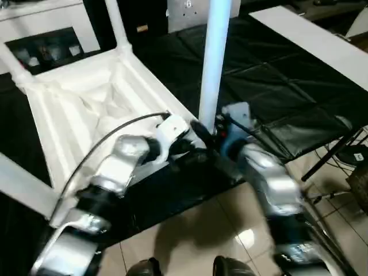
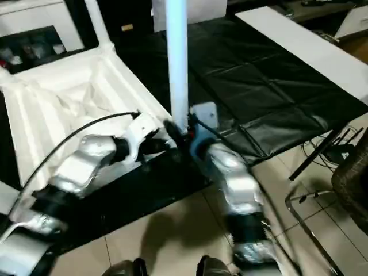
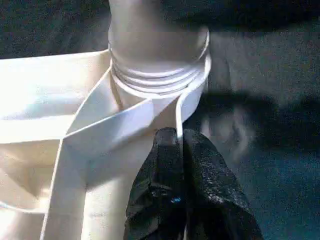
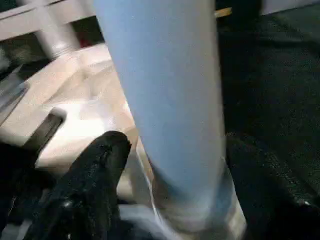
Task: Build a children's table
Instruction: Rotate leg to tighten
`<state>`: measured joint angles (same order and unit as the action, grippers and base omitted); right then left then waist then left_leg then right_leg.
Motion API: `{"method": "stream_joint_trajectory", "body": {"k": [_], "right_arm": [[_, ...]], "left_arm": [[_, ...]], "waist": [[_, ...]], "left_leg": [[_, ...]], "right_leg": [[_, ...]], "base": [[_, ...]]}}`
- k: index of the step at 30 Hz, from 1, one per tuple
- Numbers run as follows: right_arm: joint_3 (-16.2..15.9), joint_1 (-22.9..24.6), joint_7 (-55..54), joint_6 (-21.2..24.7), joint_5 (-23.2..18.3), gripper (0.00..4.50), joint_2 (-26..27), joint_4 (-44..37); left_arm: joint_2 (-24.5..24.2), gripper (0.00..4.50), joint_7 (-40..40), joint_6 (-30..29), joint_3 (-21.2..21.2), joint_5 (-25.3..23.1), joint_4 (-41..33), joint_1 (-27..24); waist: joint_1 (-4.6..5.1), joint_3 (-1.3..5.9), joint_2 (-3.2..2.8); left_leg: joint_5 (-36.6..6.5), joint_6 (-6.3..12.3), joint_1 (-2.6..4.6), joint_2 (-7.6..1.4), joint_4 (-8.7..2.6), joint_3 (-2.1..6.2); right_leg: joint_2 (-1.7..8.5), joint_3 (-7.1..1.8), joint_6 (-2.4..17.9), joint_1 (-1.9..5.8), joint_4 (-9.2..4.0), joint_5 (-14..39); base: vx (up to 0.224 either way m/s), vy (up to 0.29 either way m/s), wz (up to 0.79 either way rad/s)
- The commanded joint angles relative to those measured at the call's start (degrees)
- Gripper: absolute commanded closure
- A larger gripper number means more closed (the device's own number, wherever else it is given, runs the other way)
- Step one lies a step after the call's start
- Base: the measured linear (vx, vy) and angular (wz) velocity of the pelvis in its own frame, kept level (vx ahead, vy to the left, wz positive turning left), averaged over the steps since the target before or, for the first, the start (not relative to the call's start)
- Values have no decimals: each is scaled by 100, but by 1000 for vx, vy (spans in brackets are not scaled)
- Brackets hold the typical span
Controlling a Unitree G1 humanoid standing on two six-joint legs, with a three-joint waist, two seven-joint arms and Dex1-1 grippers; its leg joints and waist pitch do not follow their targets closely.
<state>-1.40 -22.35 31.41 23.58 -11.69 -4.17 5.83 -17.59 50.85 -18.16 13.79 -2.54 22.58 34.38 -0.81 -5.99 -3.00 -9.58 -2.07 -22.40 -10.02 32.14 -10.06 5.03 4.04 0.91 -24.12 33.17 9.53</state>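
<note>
The white tabletop (image 1: 86, 103) lies ribbed underside up on a black-covered bench. One white leg (image 1: 214, 57) stands upright in the near right corner socket (image 3: 160, 75). My right gripper (image 4: 177, 145) is shut on this leg low down, one black finger (image 4: 95, 175) on each side. My left gripper (image 3: 177, 137) is shut on the thin rim wall of the tabletop just beside that socket, and its white wrist (image 1: 172, 131) sits close to the right gripper. Another leg (image 1: 117, 23) rises from the far corner, and a third (image 1: 11, 63) from the left corner.
A white cabinet with dark openings (image 1: 40, 40) stands behind the tabletop. A long white board (image 1: 322, 40) lies at the back right. The bench's edge runs just under my arms, with tiled floor (image 1: 195, 230) below. A metal frame and cables (image 2: 322, 190) stand at the right.
</note>
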Motion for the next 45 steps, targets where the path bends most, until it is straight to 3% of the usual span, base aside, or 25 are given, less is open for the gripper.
{"method": "stream_joint_trajectory", "body": {"k": [1,3,4,6,7,11,13,14,17,20,24,25,27,28,29,30,32,34,36,37,39,40,41,43,45], "right_arm": [[-62,126,412,173,-277,76,-145,-461],[-54,222,549,203,-344,67,-286,-624],[-43,359,717,233,-410,54,-485,-839],[2,536,883,277,-492,37,-693,-1083],[72,744,1051,346,-603,25,-919,-1366],[252,1209,1087,688,-841,7,-1211,-2013],[367,1490,818,863,-862,2,-1191,-2338],[367,1490,818,863,-862,0,-1191,-2338],[404,1755,546,1064,-881,0,-1129,-2645],[200,2035,239,1127,-754,0,-1029,-2888],[-25,2191,-20,1195,-572,0,-884,-2980],[-103,2247,-108,1221,-521,0,-853,-3034],[-206,2388,-394,1185,-400,0,-736,-3113],[-201,2404,-451,1149,-392,0,-707,-3117],[-186,2409,-475,1129,-411,0,-684,-3118],[-168,2415,-449,1103,-514,0,-646,-3107],[-165,2417,-439,1100,-556,0,-637,-3103],[-114,2414,-413,1136,-656,0,-601,-3094],[-76,2412,-396,1166,-739,0,-580,-3095],[-58,2413,-367,1187,-810,0,-573,-3106],[-57,2417,-365,1203,-849,0,-569,-3131],[-71,2415,-360,1220,-869,0,-590,-3155],[-76,2412,-356,1219,-869,0,-598,-3157],[-95,2398,-338,1218,-882,0,-626,-3160],[-98,2388,-341,1229,-909,0,-633,-3163]], "left_arm": [[-181,450,276,360,-8,-40,-67,3],[-256,450,352,473,-4,-41,-26,13],[-362,450,446,553,-1,-39,17,31],[-501,450,572,620,7,-25,5,27],[-649,450,737,682,-8,38,-71,-5],[-744,450,859,710,-286,407,-316,-109],[-654,423,859,421,-727,898,-635,-205],[-654,396,859,421,-727,898,-635,-205],[-627,375,853,164,-1000,1261,-1073,-395],[-630,349,727,180,-1085,1417,-1384,-638],[-551,315,234,86,-1230,1329,-1505,-832],[-465,315,40,18,-1316,1312,-1646,-947],[116,295,-587,-70,-1743,1761,-2600,-1503],[247,274,-713,5,-1801,1850,-2837,-1616],[369,274,-859,133,-1835,1862,-2989,-1679],[673,259,-1155,-17,-1928,2172,-3348,-1817],[776,250,-1247,-177,-1959,2361,-3481,-1871],[1079,240,-1593,-820,-2118,3023,-3677,-1989],[1353,240,-1884,-1310,-2271,3559,-3782,-2077],[1529,240,-2072,-1580,-2358,3798,-3834,-2126],[1700,202,-2210,-1785,-2386,3985,-3930,-2202],[1904,202,-2467,-2082,-2422,4345,-4029,-2270],[1946,202,-2535,-2119,-2449,4446,-4030,-2264],[2155,202,-3037,-2353,-2679,5091,-4002,-2178],[2185,202,-3295,-2544,-2839,5285,-3928,-2069]], "waist": [[-84,450,45],[-107,433,29],[-145,421,26],[-175,423,30],[-232,457,59],[-266,491,94],[-280,496,100],[-284,495,102],[-309,481,99],[-313,425,112],[-292,442,89],[-301,446,77],[-291,460,99],[-310,453,91],[-310,453,91],[-314,447,107],[-334,430,117],[-340,411,147],[-329,408,180],[-334,423,165],[-332,417,165],[-328,413,174],[-325,414,177],[-336,414,177],[-324,413,196]], "left_leg": [[-474,855,87,-264,-266,69],[-651,742,104,-281,-283,70],[-848,563,134,-293,-302,67],[-870,454,145,-302,-313,71],[-749,468,160,-305,-295,71],[-423,593,123,-276,-257,60],[-440,595,103,-269,-239,52],[-449,588,91,-266,-245,58],[-643,464,110,-290,-254,56],[-1194,222,122,-262,-296,59],[-1383,33,121,-252,-313,78],[-1442,0,140,-261,-318,81],[-1389,-25,98,-291,-322,94],[-1433,27,115,-291,-312,81],[-1433,27,115,-291,-312,81],[-1510,47,104,-273,-309,78],[-1651,35,113,-269,-308,80],[-1740,12,101,-242,-318,88],[-1721,-4,87,-234,-307,88],[-1682,-10,87,-232,-292,87],[-1706,14,78,-224,-298,98],[-1719,12,69,-217,-301,100],[-1741,-5,73,-220,-298,96],[-1737,-29,63,-200,-279,104],[-1704,10,65,-191,-285,103]], "right_leg": [[331,-245,1599,400,-230,-5],[332,-250,1545,384,-254,345],[319,-258,1478,356,-277,639],[321,-274,1453,351,-263,612],[331,-284,1418,368,-233,452],[327,-276,1518,386,-178,18],[363,-278,1568,393,-182,145],[353,-268,1549,388,-187,257],[363,-275,1565,373,-203,560],[346,-281,1193,341,-312,1641],[318,-280,895,317,-342,1980],[322,-287,871,305,-354,1996],[345,-285,949,354,-332,1790],[326,-288,1009,305,-349,1746],[326,-288,1009,305,-349,1746],[313,-286,952,310,-360,1847],[322,-281,880,303,-387,2086],[301,-273,686,290,-422,2380],[294,-272,623,288,-422,2401],[293,-270,633,293,-406,2366],[267,-261,522,279,-447,2430],[262,-258,471,283,-447,2458],[259,-257,460,284,-444,2484],[262,-248,437,291,-439,2475],[237,-241,351,285,-466,2504]], "base": [[0,0,0],[0,0,0],[0,0,0],[0,0,0],[0,0,0],[0,0,0],[0,0,0],[0,0,0],[0,0,0],[0,0,0],[0,0,0],[0,0,0],[0,0,0],[0,0,0],[0,0,0],[0,0,0],[0,0,0],[0,0,0],[0,0,0],[0,0,0],[0,0,0],[0,0,0],[0,0,0],[0,0,0],[0,0,0]]}}
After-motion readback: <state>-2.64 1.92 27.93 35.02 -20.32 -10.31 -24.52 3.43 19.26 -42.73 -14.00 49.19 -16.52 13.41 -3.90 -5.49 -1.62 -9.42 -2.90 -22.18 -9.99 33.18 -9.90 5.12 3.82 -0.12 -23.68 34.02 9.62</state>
